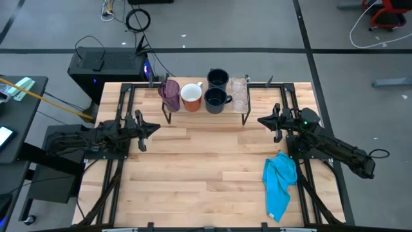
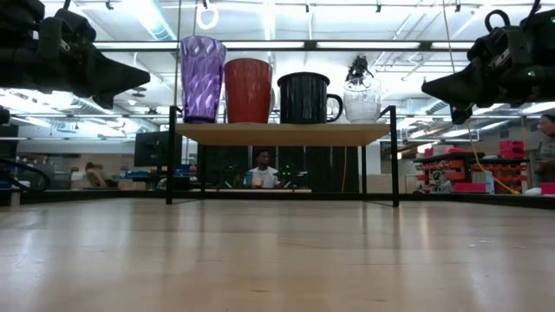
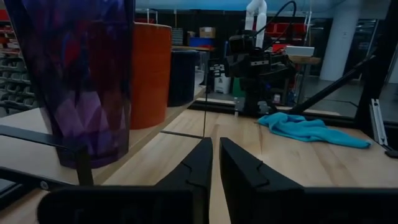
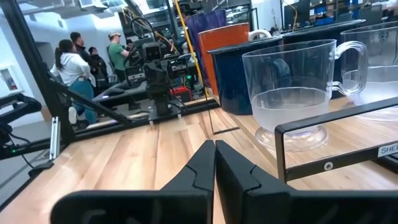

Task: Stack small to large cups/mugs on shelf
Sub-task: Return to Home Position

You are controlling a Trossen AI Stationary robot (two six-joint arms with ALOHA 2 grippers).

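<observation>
While the left fingers [image 3: 203,150] sit pressed together, holding nothing, above the worktop [image 1: 206,169] off the shelf's [image 2: 277,133] left end, the right fingers [image 4: 210,153] hang off its right end, also closed on nothing. On the shelf stand, from left to right, a purple tumbler [image 2: 202,78], an orange-brown mug [image 2: 248,89] with a bare white inside, navy mugs and clear glasses. The low view shows four vessels in a row. The high view shows two navy mugs [image 1: 217,78], one behind the other, and likewise two clear glasses [image 1: 240,86]. A blue cloth [image 1: 280,183] lies crumpled on the worktop beside the right arm. People [image 4: 74,68] stand in the room beyond.
</observation>
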